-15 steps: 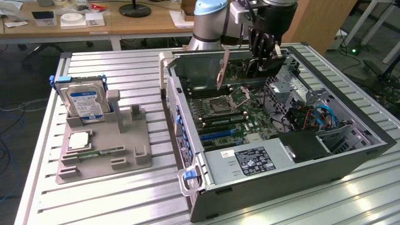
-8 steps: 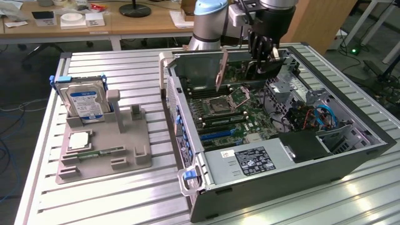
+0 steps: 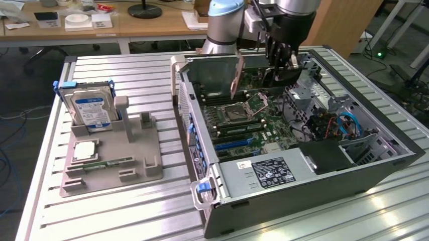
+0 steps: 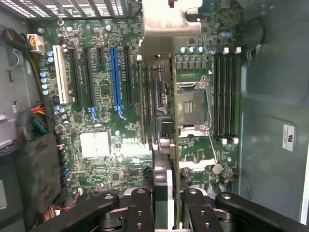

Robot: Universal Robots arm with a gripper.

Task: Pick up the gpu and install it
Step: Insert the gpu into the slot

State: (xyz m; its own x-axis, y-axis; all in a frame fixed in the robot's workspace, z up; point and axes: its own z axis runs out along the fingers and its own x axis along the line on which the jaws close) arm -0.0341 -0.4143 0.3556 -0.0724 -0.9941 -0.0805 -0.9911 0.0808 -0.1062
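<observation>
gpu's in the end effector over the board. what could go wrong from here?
1. The gpu, held in the end effector, hangs by the open CPU socket, not over the blue slot; lowering here might hit the socket.
2. Its metal bracket looks close to the rear grille and could snag.

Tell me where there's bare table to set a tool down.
Bare table between the tray and the near edge, and the narrow strip between tray and case. Crowded inside the case, where the held gpu hangs over the motherboard.

Silver arm (image 3: 224,35) with pale-blue joint cap — black tool (image 3: 280,63), round pivot pins.
</observation>
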